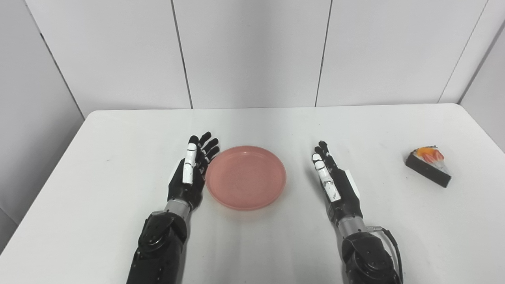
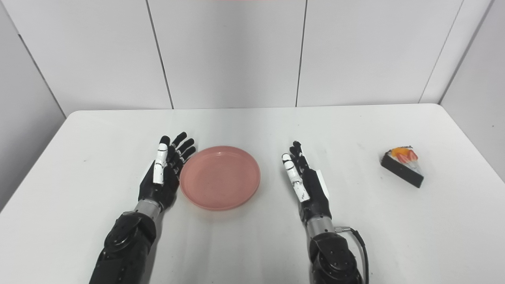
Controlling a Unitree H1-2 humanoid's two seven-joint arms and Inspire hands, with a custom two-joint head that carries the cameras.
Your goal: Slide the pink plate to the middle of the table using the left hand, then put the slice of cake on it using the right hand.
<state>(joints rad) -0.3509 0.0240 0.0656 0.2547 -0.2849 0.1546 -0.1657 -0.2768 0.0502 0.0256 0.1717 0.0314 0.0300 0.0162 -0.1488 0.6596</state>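
Observation:
The pink plate [image 1: 245, 176] lies flat near the middle of the white table [image 1: 118, 134], with nothing on it. My left hand [image 1: 192, 169] stands open on edge right against the plate's left rim, fingers stretched forward. My right hand [image 1: 335, 181] is open too, edge-on to the table, a short way to the right of the plate and not touching it. The slice of cake [image 1: 429, 165], dark with orange and red fruit on top, sits far to the right, well apart from the right hand.
White wall panels [image 1: 252, 51] close off the far side behind the table. The table's right edge [image 1: 483, 130] runs well to the right of the cake.

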